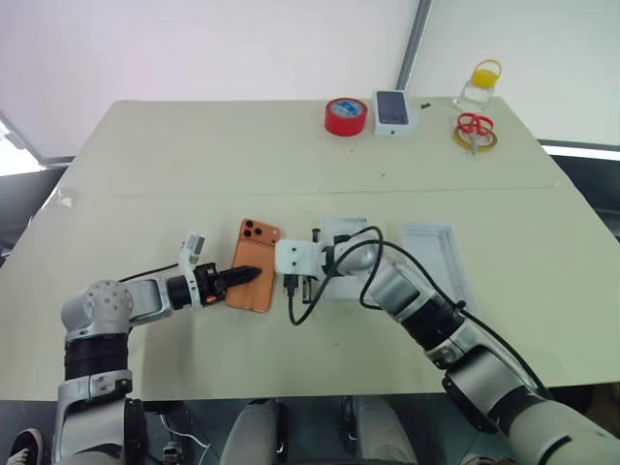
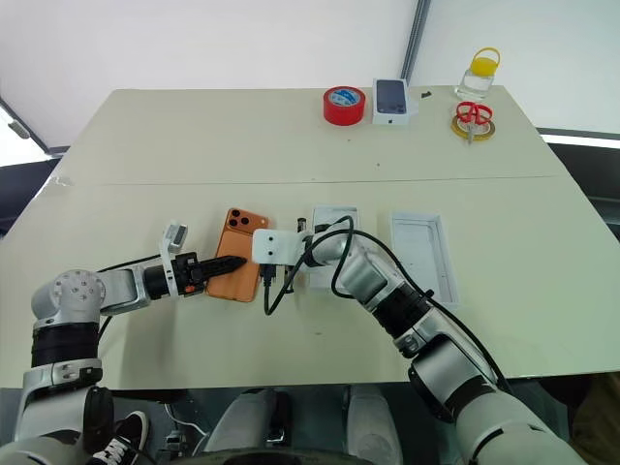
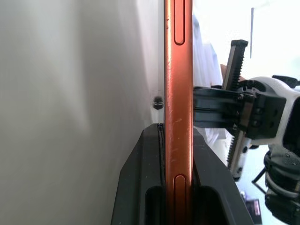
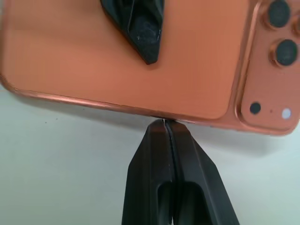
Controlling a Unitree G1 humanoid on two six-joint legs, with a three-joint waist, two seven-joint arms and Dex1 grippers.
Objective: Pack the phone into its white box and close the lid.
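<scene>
Left gripper (image 1: 244,275) pinches the phone (image 1: 254,278) at centre frame, long axis toward the top; white box (image 1: 341,254) lies right, behind the closed right gripper (image 4: 165,123)

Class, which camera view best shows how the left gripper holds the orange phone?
The left wrist view: the phone stands edge-on, clamped between the left gripper's two black fingers. The head views show the whole phone back-up just above the table with that gripper reaching over it. The right wrist view shows one left fingertip lying on the phone's back.
</scene>
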